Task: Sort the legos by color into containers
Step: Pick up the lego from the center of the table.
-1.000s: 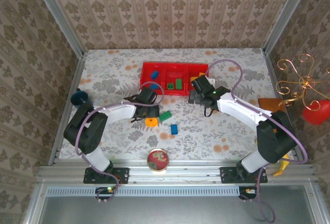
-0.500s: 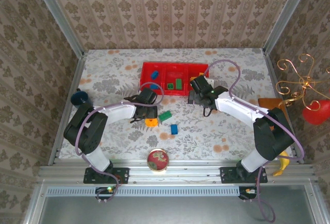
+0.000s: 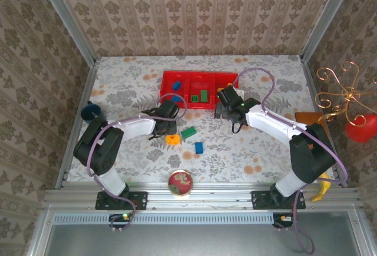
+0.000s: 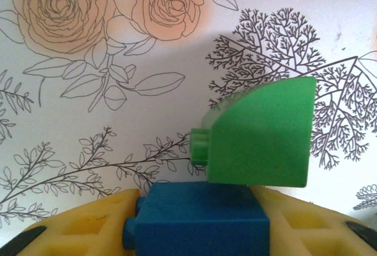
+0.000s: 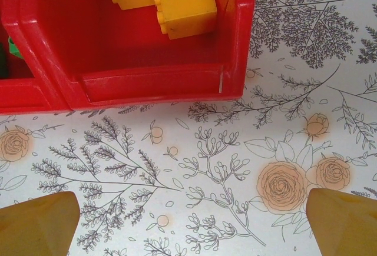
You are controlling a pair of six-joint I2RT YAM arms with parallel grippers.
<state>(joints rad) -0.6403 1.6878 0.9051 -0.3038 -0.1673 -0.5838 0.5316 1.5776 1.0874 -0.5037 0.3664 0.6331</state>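
- Bare floral tabletop [image 5: 177, 168] lies open just in front of the red tray [image 5: 147, 85] and its glossy front wall; the right pincer [image 5: 191, 218] hangs there, fingers spread wide, released.
- Smooth yellow-orange studded blocks [image 5: 177, 0] sit in the tray's right end compartment.
- The left pincer [image 3: 171, 129], nearer than the tray, clenches a hard plastic blue block [image 4: 197, 220]; a green slope-topped block [image 4: 259, 132] lies just beyond it.

Tray [image 3: 194, 74] sits at rear w/ blocks [image 3: 204, 95] in it (loose blocks [image 3: 188, 132] lie in front).
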